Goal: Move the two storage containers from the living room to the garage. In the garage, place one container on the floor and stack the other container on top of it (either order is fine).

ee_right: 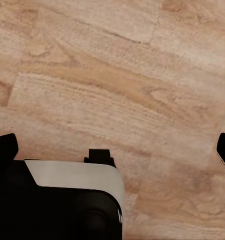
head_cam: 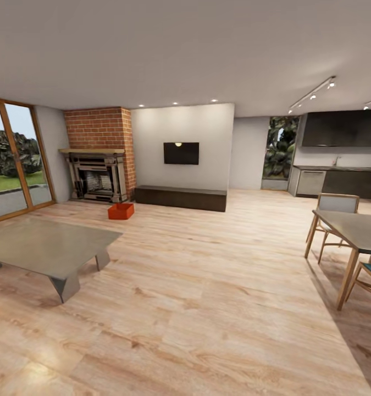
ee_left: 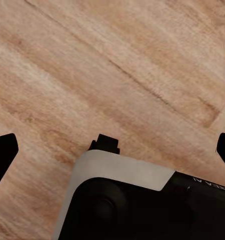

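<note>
sitting on wood floor point(head_cam: 207, 286) | storage container point(head_cam: 121, 211) | near fireplace point(head_cam: 97, 177)

Each wrist view shows two black fingertips point(ee_left: 3, 150) at the picture's edges. Between them is a black rounded body point(ee_left: 142, 210) with a pale grey-white curved cover point(ee_right: 77, 175), a small black block on top, and faint tiny lettering.

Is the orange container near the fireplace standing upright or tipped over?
Upright: the storage container sits flat on the wood floor, its open top facing up.
</note>
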